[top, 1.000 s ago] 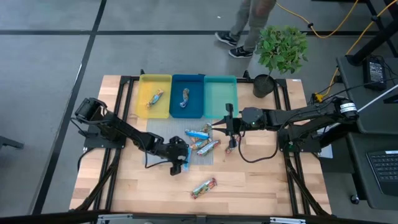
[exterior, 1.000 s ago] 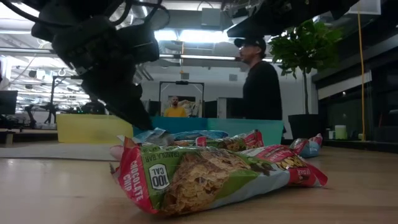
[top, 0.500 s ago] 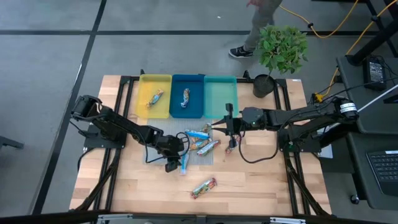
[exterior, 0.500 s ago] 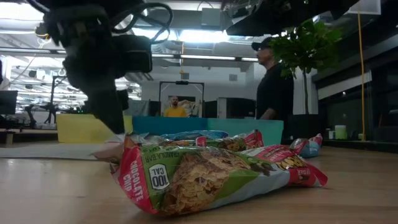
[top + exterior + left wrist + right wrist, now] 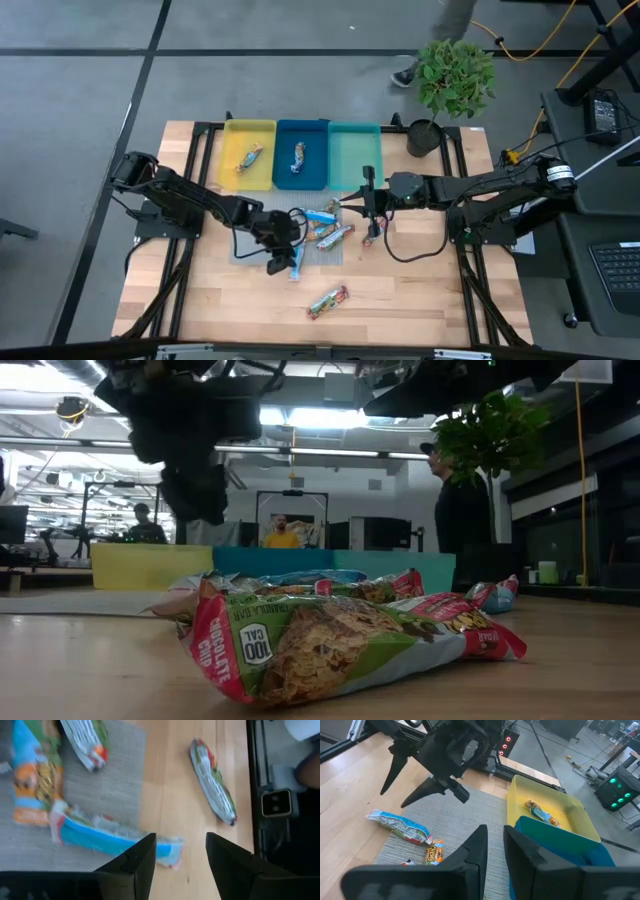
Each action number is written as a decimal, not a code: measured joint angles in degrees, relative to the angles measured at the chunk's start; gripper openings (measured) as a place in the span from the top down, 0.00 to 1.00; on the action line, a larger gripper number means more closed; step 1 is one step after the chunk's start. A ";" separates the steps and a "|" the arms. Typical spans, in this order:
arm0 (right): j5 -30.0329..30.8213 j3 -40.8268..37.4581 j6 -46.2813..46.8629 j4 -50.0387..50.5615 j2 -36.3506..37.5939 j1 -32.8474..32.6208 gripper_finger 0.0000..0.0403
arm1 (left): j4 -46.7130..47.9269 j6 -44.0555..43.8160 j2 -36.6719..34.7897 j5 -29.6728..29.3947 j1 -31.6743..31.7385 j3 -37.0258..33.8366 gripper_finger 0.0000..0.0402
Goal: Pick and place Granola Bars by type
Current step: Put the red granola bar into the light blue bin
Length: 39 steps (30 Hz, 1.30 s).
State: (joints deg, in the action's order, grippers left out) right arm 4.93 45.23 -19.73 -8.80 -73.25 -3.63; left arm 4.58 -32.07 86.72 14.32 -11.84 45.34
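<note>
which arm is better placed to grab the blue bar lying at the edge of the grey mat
Left: its open hand hangs right over the blue bar. The right hand sits farther off, near the teal tray.

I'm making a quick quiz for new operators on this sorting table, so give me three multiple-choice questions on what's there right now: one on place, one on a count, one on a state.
1. Which tray holds no bar?
A. yellow
B. blue
C. teal

2. How many bars lie in the yellow tray?
A. one
B. two
C. three

3. The left gripper is:
A. shut on a red bar
B. open and empty
C. shut with nothing in it

Answers:
1. C: the teal tray shows only its bare floor.
2. A: a single bar lies in it.
3. B: its fingers stand apart, with nothing held between them.
</note>
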 joint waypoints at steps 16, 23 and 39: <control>0.00 -0.02 0.09 0.00 0.02 -0.01 0.83 | 3.30 18.17 0.02 -6.78 -4.74 0.37 0.59; 0.00 -0.02 0.15 -0.03 0.02 0.00 0.83 | 5.69 45.43 0.02 -18.06 -11.32 0.37 0.59; 0.00 -0.04 0.17 -0.47 0.02 -0.01 0.83 | 4.59 62.32 0.07 -32.50 -11.30 0.37 0.43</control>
State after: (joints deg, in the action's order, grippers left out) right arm 4.93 45.19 -19.55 -9.27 -73.24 -3.63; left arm 9.17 30.26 86.78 -18.18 -23.14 45.71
